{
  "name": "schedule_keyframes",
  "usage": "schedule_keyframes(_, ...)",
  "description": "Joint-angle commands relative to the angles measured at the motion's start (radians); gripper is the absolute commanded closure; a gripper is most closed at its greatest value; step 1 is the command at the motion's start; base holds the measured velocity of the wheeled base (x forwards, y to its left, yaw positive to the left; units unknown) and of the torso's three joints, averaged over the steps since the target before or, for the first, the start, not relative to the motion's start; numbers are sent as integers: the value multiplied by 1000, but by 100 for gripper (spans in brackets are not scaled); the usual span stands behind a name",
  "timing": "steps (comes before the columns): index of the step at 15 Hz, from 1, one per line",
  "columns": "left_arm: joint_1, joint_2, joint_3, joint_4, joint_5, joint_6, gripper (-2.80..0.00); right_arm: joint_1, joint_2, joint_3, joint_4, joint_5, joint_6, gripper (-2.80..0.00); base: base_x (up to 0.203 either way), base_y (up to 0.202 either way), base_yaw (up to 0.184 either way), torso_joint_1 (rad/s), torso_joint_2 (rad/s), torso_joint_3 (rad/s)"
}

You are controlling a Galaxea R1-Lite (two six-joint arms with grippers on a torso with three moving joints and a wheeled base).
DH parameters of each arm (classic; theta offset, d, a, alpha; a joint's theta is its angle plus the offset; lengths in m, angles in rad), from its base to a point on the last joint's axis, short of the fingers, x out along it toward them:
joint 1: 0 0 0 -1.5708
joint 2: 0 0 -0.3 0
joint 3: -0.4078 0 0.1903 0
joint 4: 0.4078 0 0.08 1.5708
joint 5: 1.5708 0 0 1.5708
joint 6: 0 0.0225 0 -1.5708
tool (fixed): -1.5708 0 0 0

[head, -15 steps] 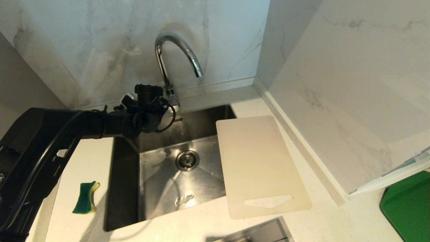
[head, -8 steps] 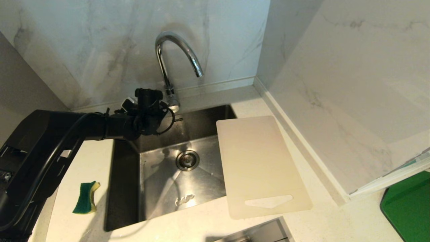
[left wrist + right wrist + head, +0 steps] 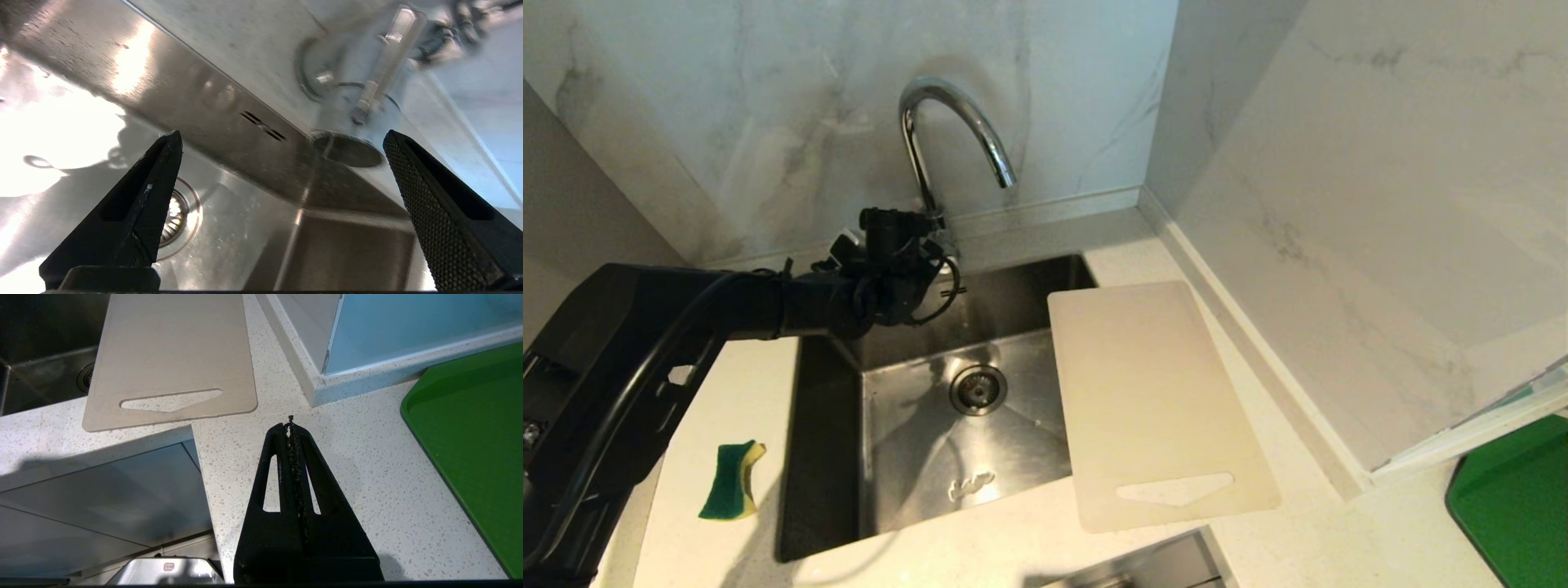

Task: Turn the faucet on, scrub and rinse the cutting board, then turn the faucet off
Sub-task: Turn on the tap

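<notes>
Faucet (image 3: 947, 131) stands behind sink (image 3: 964, 425), no water running yet. Your left gripper (image 3: 282, 139), fingers spread wide, has crept closer to faucet's base lever (image 3: 388, 69) over last second; nothing gripped. Cutting board (image 3: 1152, 400) lies right of faucet, overhanging sink edge. Sponge (image 3: 731, 480) left on pale speckled counter (image 3: 347, 469). Marble walls behind. Right gripper (image 3: 291, 424) pressed together, parked near green board (image 3: 474, 428).

Head overhead; wrists close; shared sink (image 3: 833, 457).

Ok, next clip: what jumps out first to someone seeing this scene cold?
The black left gripper, open, hangs at the base of the chrome faucet behind the steel sink. The cream cutting board lies half over the sink's right edge. A green-yellow sponge sits on the counter left of the sink.
</notes>
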Motion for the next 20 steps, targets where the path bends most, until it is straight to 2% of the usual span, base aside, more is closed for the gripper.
schedule_keyframes(1,-6,-15,0,-47,10,3,-280,-1,2,1,-1,0,0,0,0,0,0,0,0,0)
schedule_keyframes(4,-11,-16,0,-140,24,91,-280,0,2,2,-1,0,0,0,0,0,0,0,0,0)
schedule_keyframes(8,-10,3,0,-167,25,129,-280,0,2,0,-1,0,0,0,0,0,0,0,0,0)
schedule_keyframes(11,-9,50,0,-322,68,289,-280,0,2,0,-1,0,0,0,0,0,0,0,0,0)
schedule_keyframes(12,-7,59,0,-338,73,304,-280,-1,2,1,-1,0,0,0,0,0,0,0,0,0)
schedule_keyframes(20,42,82,0,-339,79,307,-280,0,2,1,-1,0,0,0,0,0,0,0,0,0)
